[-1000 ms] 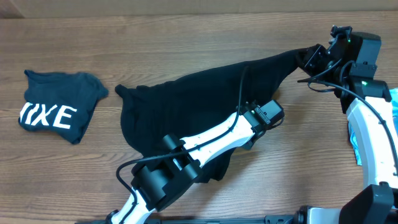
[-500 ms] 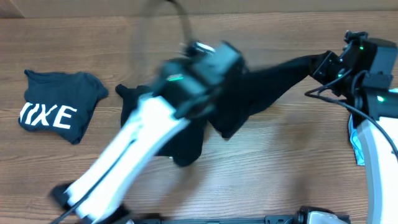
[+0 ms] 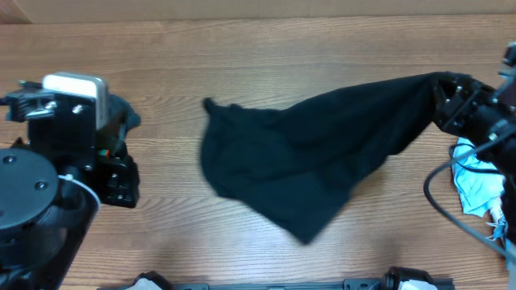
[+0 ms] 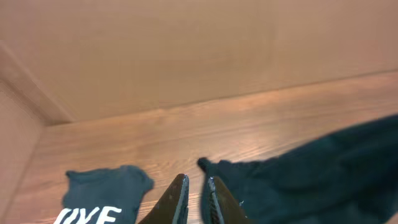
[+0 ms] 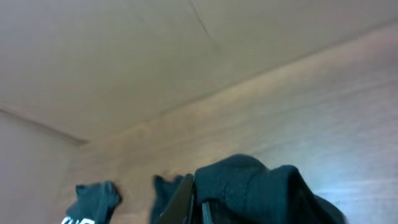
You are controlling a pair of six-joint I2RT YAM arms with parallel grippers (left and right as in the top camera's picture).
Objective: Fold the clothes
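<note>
A wooden bench (image 3: 322, 40) seen from above. A black cloth (image 3: 322, 153) lies spread across the middle, rumpled, with one corner drawn out to the far right and lifted off the wood. The right pincer (image 3: 443, 98) pinches that corner; in the right wrist view the fabric bunches over the fingers (image 5: 186, 198) and hides most of them.

The left arm (image 3: 56, 161) stands at the left edge, well apart from the black cloth. It covers nearly all of a folded shirt (image 4: 106, 190) from above, leaving only a dark sliver at its side. In the left wrist view that shirt lies flat on the bench, dark with white letters, near the black cloth's pointed left end but not touching it. The left pincer (image 4: 195, 183) hangs above the gap between the two, its fingers almost pressed together with nothing between them.

A crumpled blue cloth (image 3: 476, 177) lies at the right edge, just beside the right arm. A plain tan wall (image 4: 186, 50) rises behind the bench.
</note>
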